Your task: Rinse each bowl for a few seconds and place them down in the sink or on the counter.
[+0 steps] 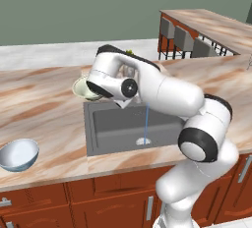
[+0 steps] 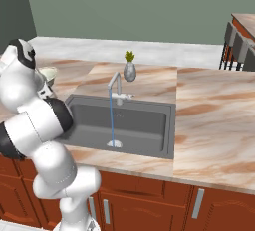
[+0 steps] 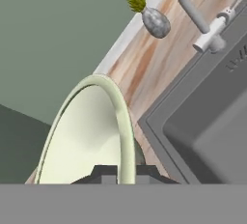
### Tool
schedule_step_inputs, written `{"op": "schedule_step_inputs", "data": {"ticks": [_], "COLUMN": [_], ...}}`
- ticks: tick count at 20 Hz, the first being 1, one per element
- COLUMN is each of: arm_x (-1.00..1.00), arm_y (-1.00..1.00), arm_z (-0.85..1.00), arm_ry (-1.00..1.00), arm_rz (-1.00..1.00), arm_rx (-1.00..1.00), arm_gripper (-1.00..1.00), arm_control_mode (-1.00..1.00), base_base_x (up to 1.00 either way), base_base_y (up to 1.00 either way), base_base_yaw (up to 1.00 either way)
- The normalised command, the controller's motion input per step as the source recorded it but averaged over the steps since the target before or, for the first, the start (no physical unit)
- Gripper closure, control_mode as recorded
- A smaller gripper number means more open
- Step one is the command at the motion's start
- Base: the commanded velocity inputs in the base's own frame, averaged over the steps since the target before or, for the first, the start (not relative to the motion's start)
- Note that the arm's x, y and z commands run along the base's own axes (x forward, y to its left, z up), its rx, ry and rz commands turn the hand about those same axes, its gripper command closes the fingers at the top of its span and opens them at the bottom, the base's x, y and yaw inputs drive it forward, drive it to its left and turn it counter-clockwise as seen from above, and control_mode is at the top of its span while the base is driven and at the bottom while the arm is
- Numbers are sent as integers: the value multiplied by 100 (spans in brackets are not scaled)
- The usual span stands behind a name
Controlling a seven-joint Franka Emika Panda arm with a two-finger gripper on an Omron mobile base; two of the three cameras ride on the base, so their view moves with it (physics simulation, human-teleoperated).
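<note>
Hand (image 3: 118, 175) clenched on cream bowl (image 3: 91, 131) rim, near sink (image 1: 128, 128) at its 10 o'clock. Thin rim pinch; bowl could slip swinging toward water stream (image 1: 145, 121).

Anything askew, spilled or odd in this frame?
One thing: the faucet runs a thin stream into the sink with no bowl under it. The gripper is shut on the cream bowl's rim, back by the sink's corner. The blue bowl sits upright on the counter. Nothing spilled.
</note>
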Motion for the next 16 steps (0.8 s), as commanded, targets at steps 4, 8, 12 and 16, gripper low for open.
{"op": "schedule_step_inputs", "data": {"ticks": [4,8,12,16], "arm_x": [-19,-11,-12,-10], "arm_y": [-24,-19,-17,-25], "arm_z": [0,0,0,0], "arm_ry": [18,19,20,18], "arm_rz": [-21,-22,-22,-20], "arm_rx": [-4,0,0,-2], "arm_gripper": [100,100,100,100], "arm_control_mode": [-100,-100,-100,-100], "base_base_x": [0,0,0,0], "base_base_y": [0,0,0,0], "base_base_yaw": [0,0,0,0]}}
